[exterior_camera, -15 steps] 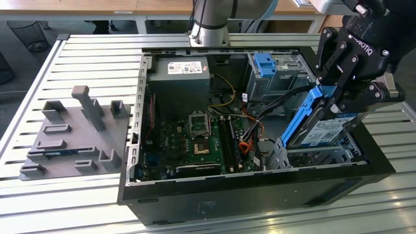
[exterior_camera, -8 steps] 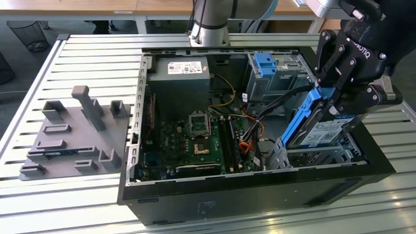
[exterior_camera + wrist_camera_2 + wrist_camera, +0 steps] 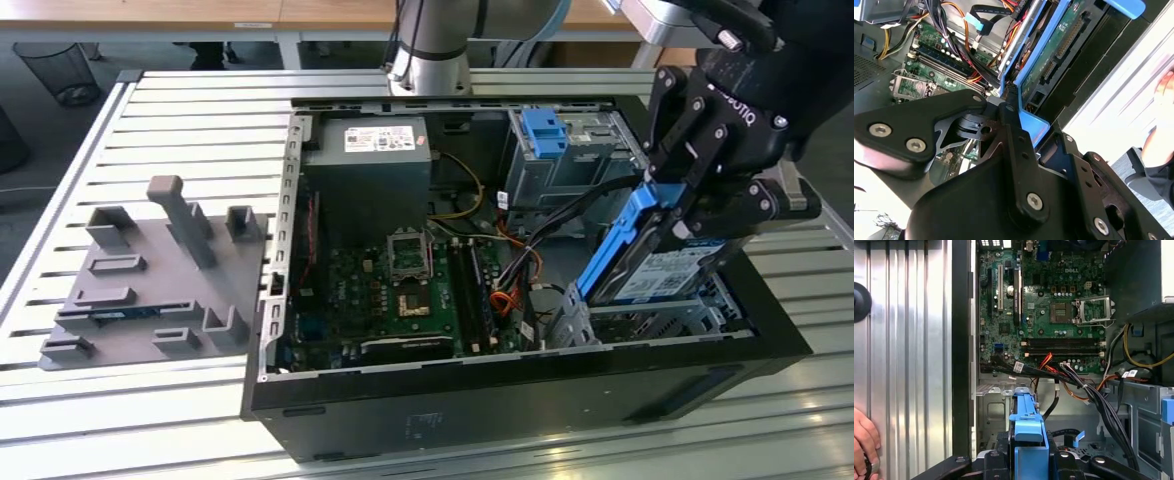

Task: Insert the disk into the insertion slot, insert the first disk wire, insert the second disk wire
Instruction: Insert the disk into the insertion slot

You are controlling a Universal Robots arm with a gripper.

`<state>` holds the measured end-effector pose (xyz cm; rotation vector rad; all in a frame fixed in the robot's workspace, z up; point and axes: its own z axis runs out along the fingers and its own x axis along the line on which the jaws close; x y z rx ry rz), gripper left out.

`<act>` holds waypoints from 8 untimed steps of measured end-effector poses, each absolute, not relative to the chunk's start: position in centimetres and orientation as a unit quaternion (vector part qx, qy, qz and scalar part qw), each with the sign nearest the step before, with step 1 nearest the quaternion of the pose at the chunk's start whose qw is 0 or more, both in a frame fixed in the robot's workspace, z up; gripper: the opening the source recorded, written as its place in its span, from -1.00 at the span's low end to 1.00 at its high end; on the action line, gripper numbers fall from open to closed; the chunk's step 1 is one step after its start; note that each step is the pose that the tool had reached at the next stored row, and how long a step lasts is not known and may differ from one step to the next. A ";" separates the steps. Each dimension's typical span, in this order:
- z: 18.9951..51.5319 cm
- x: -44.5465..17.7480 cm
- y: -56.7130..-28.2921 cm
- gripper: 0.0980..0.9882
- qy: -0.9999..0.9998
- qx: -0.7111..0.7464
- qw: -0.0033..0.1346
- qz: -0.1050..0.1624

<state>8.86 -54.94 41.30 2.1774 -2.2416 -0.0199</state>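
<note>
**A:** One arm, one load. What lay off the computer case [image 3: 534, 410], toward the exterior view's left?

**B:** Grey fixture plate [image 3: 147, 280], matte moulded plastic with posts and pockets. It lay flat on the ribbed metal table [image 3: 200, 100], just beside the case. A small circuit board was on it.

**A:** Inside the case?

**B:** Green motherboard [image 3: 400, 290] lay flat on the case floor. Red, orange and black wires [image 3: 507, 295] hung slack between it and the drive bays. Probably left loose for plugging, I judged.

**A:** And by the case's far wall, toward the exterior view's right?

**B:** Gripper [image 3: 683, 215] was pinched tight on the disk [image 3: 667, 270], fingers on its smooth blue plastic carrier. The disk was about upright, its white label facing outward. Its lower end sat at the mouth of the insertion slot [image 3: 647, 320], a low cage of perforated sheet metal. Could not tell whether they touched. The upright hold looked meant to lead the lower edge in first.

**A:** Seated?

**B:** No. Most of the silver body stood above the cage. Neither wire step looked done.
</note>
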 end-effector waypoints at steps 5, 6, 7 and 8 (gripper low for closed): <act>41.0 8.9 -54.9 -0.40 -0.717 0.697 0.008 -0.006; 40.9 8.9 -54.9 -0.40 -0.717 0.697 0.008 -0.006; 40.9 8.9 -54.9 -0.40 -0.717 0.697 0.008 -0.006; 40.8 8.9 -54.9 -0.40 -0.717 0.697 0.008 -0.006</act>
